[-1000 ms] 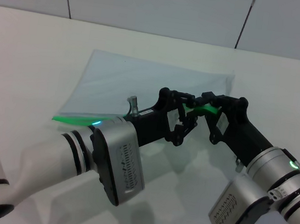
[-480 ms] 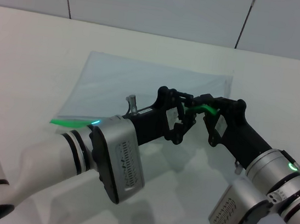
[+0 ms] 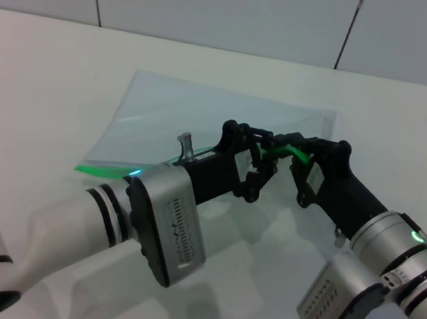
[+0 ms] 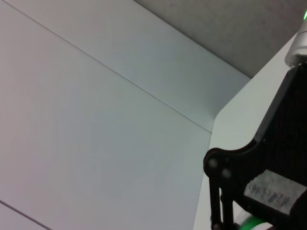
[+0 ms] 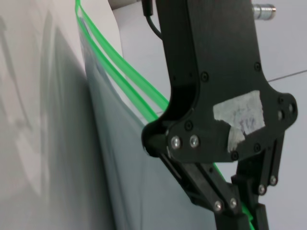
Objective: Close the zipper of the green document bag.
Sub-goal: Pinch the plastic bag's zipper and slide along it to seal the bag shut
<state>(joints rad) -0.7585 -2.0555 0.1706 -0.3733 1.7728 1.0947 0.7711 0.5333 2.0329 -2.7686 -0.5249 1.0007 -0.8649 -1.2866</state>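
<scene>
The green document bag (image 3: pixel 203 115) is held up by one edge over the white table, a pale translucent pouch with its bright green edge towards me. The zipper (image 3: pixel 287 148) runs along that edge and rises in a small arch between my two grippers. My left gripper (image 3: pixel 266 164) is shut on the strip from the left. Just to its right, my right gripper (image 3: pixel 302 157) is shut on the same strip. In the right wrist view the zipper (image 5: pixel 120 72) shows as two parted green strips running up to the left gripper (image 5: pixel 249 215). The slider tab is hidden.
The white table (image 3: pixel 52 67) reaches back to a grey panelled wall (image 3: pixel 218 3). My left forearm (image 3: pixel 150 222) and right forearm (image 3: pixel 373 259) fill the near part of the head view and cover the bag's near middle.
My left gripper has crept slightly away from me with the green strip, which still arches between my grippers. The bag's left corner shifted a little and came back.
</scene>
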